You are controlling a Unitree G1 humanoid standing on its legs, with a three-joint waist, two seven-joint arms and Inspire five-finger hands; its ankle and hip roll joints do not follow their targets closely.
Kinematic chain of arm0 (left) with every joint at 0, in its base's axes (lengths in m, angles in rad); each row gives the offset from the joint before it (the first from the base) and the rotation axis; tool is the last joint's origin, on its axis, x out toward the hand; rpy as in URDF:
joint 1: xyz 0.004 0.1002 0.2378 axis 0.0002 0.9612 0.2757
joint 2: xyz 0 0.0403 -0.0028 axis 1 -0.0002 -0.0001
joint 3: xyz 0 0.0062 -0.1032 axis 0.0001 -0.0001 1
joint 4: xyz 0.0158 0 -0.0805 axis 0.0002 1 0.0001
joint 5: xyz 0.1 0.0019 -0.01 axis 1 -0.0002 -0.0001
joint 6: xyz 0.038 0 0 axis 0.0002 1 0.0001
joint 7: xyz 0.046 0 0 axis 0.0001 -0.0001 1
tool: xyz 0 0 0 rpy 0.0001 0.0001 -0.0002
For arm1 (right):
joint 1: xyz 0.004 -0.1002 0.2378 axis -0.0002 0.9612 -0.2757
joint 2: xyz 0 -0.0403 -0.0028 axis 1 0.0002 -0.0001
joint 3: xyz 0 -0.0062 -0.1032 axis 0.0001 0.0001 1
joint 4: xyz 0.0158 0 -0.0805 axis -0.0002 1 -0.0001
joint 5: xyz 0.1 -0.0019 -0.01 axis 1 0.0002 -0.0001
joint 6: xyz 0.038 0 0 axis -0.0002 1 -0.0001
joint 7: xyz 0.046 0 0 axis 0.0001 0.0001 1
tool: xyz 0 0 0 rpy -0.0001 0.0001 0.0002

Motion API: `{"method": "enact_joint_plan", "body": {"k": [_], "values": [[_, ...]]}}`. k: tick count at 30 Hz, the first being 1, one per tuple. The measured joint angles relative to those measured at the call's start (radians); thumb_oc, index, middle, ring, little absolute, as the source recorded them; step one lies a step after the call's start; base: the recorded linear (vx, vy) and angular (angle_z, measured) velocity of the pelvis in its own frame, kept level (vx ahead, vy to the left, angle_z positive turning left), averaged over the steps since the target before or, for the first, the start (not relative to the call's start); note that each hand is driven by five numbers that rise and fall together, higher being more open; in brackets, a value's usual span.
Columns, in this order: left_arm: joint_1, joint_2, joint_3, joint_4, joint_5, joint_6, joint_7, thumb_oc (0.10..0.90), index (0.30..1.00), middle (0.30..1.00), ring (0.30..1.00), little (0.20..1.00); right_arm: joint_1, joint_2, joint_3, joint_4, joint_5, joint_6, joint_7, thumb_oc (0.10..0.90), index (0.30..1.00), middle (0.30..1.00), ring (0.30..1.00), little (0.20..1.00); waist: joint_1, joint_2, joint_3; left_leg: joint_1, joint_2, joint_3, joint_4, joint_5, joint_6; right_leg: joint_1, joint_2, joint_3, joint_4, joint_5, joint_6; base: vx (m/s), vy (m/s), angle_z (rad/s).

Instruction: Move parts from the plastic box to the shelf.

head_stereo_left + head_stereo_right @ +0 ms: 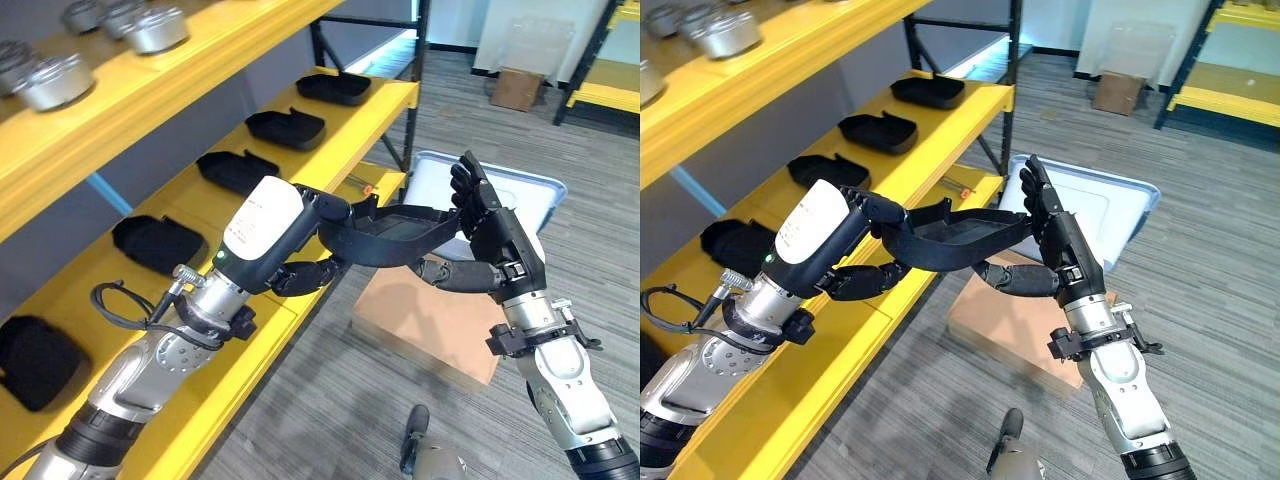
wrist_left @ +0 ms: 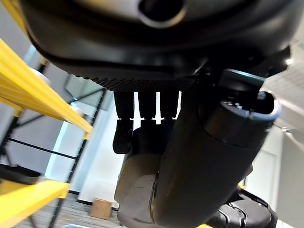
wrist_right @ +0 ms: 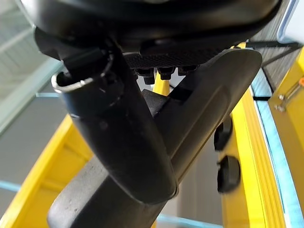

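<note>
A black tray-shaped part (image 1: pixel 395 235) hangs in the air between my two hands, in front of the yellow shelf (image 1: pixel 385 100). My left hand (image 1: pixel 310 205) is shut on its left end, fingers curled over the rim and thumb below. My right hand (image 1: pixel 495 235) stands at the part's right end with fingers straight and upright, its thumb (image 3: pixel 118 133) lying along the underside of the part (image 3: pixel 209 104). The white plastic box (image 1: pixel 535 182) with a blue rim sits on the floor behind my right hand; its inside is hidden.
Several black parts (image 1: pixel 286 128) lie in a row along the shelf's middle level. Silver metal parts (image 1: pixel 155 28) stand on the upper level. A flat cardboard box (image 1: pixel 420 320) lies on the floor under the held part. Another yellow rack (image 1: pixel 610 95) stands far right.
</note>
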Motion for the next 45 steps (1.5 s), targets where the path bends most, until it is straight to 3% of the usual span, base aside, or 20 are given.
{"method": "enact_joint_plan", "body": {"k": [7,15,18,20,21,23,24,26,27,28,29,30,31,32,33,34,35,37,39,45], "values": [[0.096,0.003,0.033,-0.006,0.029,-0.001,0.017,0.4,0.3,0.3,0.3,0.3,0.005,0.058,0.051,0.04,-0.018,0.004,0.003,0.9,1.0,1.0,1.0,1.0,0.019,-0.102,-0.06,0.0,-0.049,-0.029,-0.032,-0.009,0.005,0.032,-0.037,-0.013,-0.08,0.071,0.02,-0.05,0.1,0.12],[0.22,0.003,0.132,-0.03,0.05,-0.015,0.045,0.4,0.3,0.3,0.3,0.3,-0.009,0.074,0.108,0.064,-0.03,0.02,0.003,0.9,1.0,1.0,1.0,1.0,0.07,-0.13,-0.064,-0.006,-0.066,-0.074,-0.013,-0.017,0.02,0.073,-0.06,-0.029,-0.108,0.089,0.039,-0.05,0.107,0.16],[0.24,0.002,0.134,-0.029,0.05,-0.014,0.059,0.4,0.3,0.3,0.3,0.3,-0.017,0.084,0.121,0.064,-0.04,0.032,0.001,0.9,1.0,1.0,1.0,1.0,0.085,-0.162,-0.046,-0.042,-0.084,-0.106,0.074,-0.056,0.044,0.098,-0.101,-0.044,-0.104,0.105,0.034,-0.09,0.242,0.3],[0.259,0.001,0.134,-0.029,0.05,-0.014,0.064,0.4,0.3,0.3,0.3,0.3,-0.016,0.111,0.12,0.065,-0.044,0.035,-0.002,0.9,1.0,1.0,1.0,1.0,0.09,-0.204,-0.021,-0.109,-0.124,-0.148,0.222,-0.128,0.116,0.129,-0.156,-0.054,-0.12,0.136,0.047,-0.06,0.228,0.43],[0.26,0.002,0.134,-0.029,0.05,-0.015,0.064,0.4,0.3,0.3,0.3,0.3,-0.017,0.112,0.118,0.065,-0.045,0.035,-0.001,0.9,1.0,1.0,1.0,1.0,0.092,-0.21,-0.018,-0.11,-0.14,-0.155,0.226,-0.147,0.112,0.134,-0.171,-0.054,-0.128,0.155,0.056,-0.05,0.233,0.25],[0.263,0.032,0.138,-0.029,0.05,-0.014,0.066,0.4,0.3,0.3,0.3,0.3,-0.005,0.134,0.118,0.069,-0.047,0.038,0.003,0.9,1.0,1.0,1.0,1.0,0.107,-0.248,0.003,-0.115,-0.194,-0.155,0.263,-0.163,0.12,0.145,-0.227,-0.016,-0.145,0.232,0.072,-0.02,0.143,0.17],[0.265,0.039,0.138,-0.025,0.051,-0.014,0.066,0.4,0.3,0.3,0.3,0.3,0.017,0.155,0.119,0.069,-0.047,0.039,0.002,0.9,1.0,1.0,1.0,1.0,0.105,-0.237,0.016,-0.129,-0.193,-0.165,0.292,-0.173,0.138,0.142,-0.243,0.025,-0.145,0.296,0.058,-0.07,0.107,0.31],[0.27,0.048,0.141,-0.021,0.052,-0.013,0.066,0.4,0.3,0.3,0.3,0.3,0.051,0.162,0.128,0.069,-0.048,0.041,0.013,0.9,1.0,1.0,1.0,1.0,0.111,-0.249,0.015,-0.143,-0.198,-0.174,0.298,-0.167,0.157,0.148,-0.23,0.042,-0.107,0.303,0.053,-0.13,0.207,0.31],[0.27,0.066,0.144,-0.016,0.052,-0.013,0.067,0.4,0.3,0.3,0.3,0.3,0.052,0.168,0.128,0.067,-0.047,0.04,0.014,0.9,1.0,1.0,1.0,1.0,0.103,-0.263,0.018,-0.16,-0.215,-0.192,0.313,-0.163,0.164,0.149,-0.242,0.061,-0.092,0.323,0.029,-0.05,0.214,0.78],[0.262,0.076,0.142,0.002,0.052,-0.016,0.073,0.4,0.3,0.3,0.3,0.3,0.057,0.166,0.122,0.059,-0.047,0.04,0.013,0.9,1.0,1.0,1.0,1.0,0.055,-0.263,0.029,-0.191,-0.226,-0.231,0.341,-0.159,0.179,0.146,-0.265,0.175,-0.05,0.343,0.006,-0.02,0.109,1.27],[0.257,0.06,0.138,0.027,0.048,-0.007,0.08,0.4,0.3,0.3,0.3,0.3,0.067,0.165,0.114,0.061,-0.045,0.04,0.019,0.9,1.0,1.0,1.0,1.0,0.02,-0.218,0.05,-0.203,-0.202,-0.29,0.323,-0.146,0.202,0.063,-0.153,0.528,0.08,0.189,0.091,0.06,0.101,1.14],[0.256,0.051,0.138,0.037,0.048,0.0,0.08,0.4,0.3,0.3,0.3,0.3,0.073,0.165,0.116,0.065,-0.046,0.042,0.025,0.9,1.0,1.0,1.0,1.0,0.028,-0.194,0.054,-0.202,-0.167,-0.293,0.298,-0.127,0.2,0.047,-0.071,0.61,0.098,0.051,0.159,0.04,0.046,0.69],[0.254,0.059,0.141,0.044,0.048,0.013,0.08,0.4,0.3,0.3,0.3,0.3,0.083,0.163,0.117,0.065,-0.046,0.045,0.035,0.9,1.0,1.0,1.0,1.0,0.022,-0.188,0.056,-0.191,-0.156,-0.302,0.24,-0.085,0.199,0.044,0.001,0.621,0.093,-0.023,0.204,0.06,0.04,0.31],[0.249,0.049,0.144,0.054,0.046,0.016,0.079,0.4,0.3,0.3,0.3,0.3,0.092,0.155,0.11,0.063,-0.044,0.046,0.047,0.9,1.0,1.0,1.0,1.0,0.022,-0.194,0.056,-0.174,-0.165,-0.328,0.186,-0.054,0.2,0.048,0.06,0.615,0.107,-0.08,0.204,0.01,-0.041,0.9],[0.25,0.016,0.15,0.059,0.039,0.031,0.077,0.4,0.3,0.3,0.3,0.3,0.121,0.146,0.092,0.063,-0.043,0.046,0.052,0.9,1.0,1.0,1.0,1.0,0.0,-0.192,0.056,-0.167,-0.162,-0.376,0.131,-0.021,0.199,0.09,0.163,0.632,0.108,-0.166,0.158,0.0,-0.053,1.0],[0.253,-0.006,0.157,0.055,0.034,0.034,0.077,0.4,0.3,0.3,0.3,0.3,0.135,0.129,0.078,0.061,-0.043,0.047,0.053,0.9,1.0,1.0,1.0,1.0,0.0,-0.205,0.052,-0.142,-0.177,-0.39,0.068,0.012,0.197,0.117,0.201,0.56,0.07,-0.163,0.131,-0.02,-0.084,1.05],[0.254,-0.023,0.166,0.051,0.006,0.039,0.078,0.4,0.3,0.3,0.3,0.3,0.126,0.113,0.061,0.065,-0.043,0.047,0.053,0.9,1.0,1.0,1.0,1.0,0.016,-0.234,0.039,-0.133,-0.211,-0.402,0.029,0.027,0.193,0.183,0.209,0.518,-0.06,-0.128,0.031,-0.01,-0.061,0.4],[0.252,-0.04,0.167,0.047,-0.002,0.053,0.078,0.4,0.3,0.3,0.3,0.3,0.093,0.114,0.045,0.071,-0.043,0.05,0.047,0.9,1.0,1.0,1.0,1.0,0.026,-0.199,0.04,-0.144,-0.206,-0.404,0.008,0.037,0.183,0.216,0.216,0.543,-0.168,-0.067,0.037,-0.01,-0.106,0.07],[0.254,-0.056,0.169,0.05,-0.002,0.055,0.076,0.4,0.3,0.3,0.3,0.3,0.062,0.114,0.054,0.088,-0.043,0.054,0.048,0.9,1.0,1.0,1.0,1.0,0.031,-0.189,0.041,-0.128,-0.201,-0.395,-0.008,0.049,0.167,0.255,0.219,0.545,-0.228,-0.045,0.032,-0.01,-0.117,-0.05],[0.249,-0.079,0.172,0.04,-0.007,0.053,0.073,0.4,0.3,0.3,0.3,0.3,0.019,0.104,0.04,0.095,-0.043,0.061,0.032,0.9,1.0,1.0,1.0,1.0,0.023,-0.168,0.041,-0.093,-0.194,-0.372,-0.03,0.071,0.133,0.283,0.225,0.549,-0.228,-0.057,0.029,0.02,-0.08,-0.02]]}}
